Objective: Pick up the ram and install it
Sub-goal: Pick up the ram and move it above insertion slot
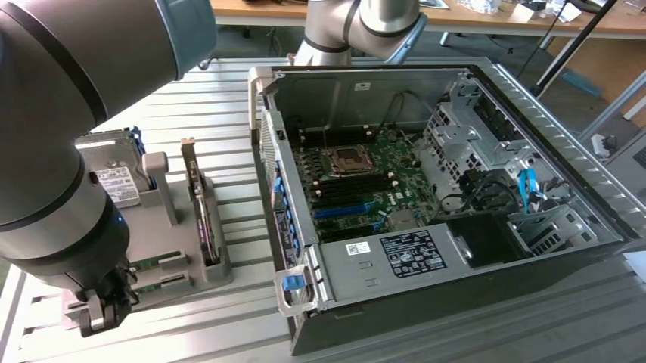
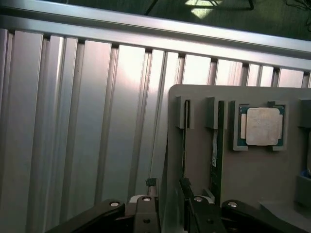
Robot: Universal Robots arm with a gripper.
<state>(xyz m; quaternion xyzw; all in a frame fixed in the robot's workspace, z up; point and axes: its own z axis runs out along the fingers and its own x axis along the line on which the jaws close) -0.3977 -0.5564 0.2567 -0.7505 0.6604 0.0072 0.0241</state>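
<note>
- Slatted aluminium table [image 1: 232, 98]: spans the exterior view.
- Robot arm [image 1: 51, 151]: fills the exterior view's left, upper corner to lower corner.
- Open computer case [image 1: 550, 113]: centre to the exterior view's right, lying on its side with the motherboard [image 1: 368, 181] exposed.
- Grey parts fixture [image 1: 217, 276]: lower part of the exterior view's left, beside the case.
- Hard drive [image 1: 111, 181] and expansion card [image 1: 202, 219]: upright in the fixture.
- Gripper [image 1: 101, 310]: at the fixture's near end, fingers spread, nothing between them but the fixture's edge.
- Ram [image 2: 216, 145]: on edge in a fixture slot, green with a white label, just ahead of the gripper.
- Second stick [image 2: 184, 141]: in the neighbouring slot, in line with one finger.
- Processor chip [image 2: 262, 126]: flat in a recess beside the ram.
</note>
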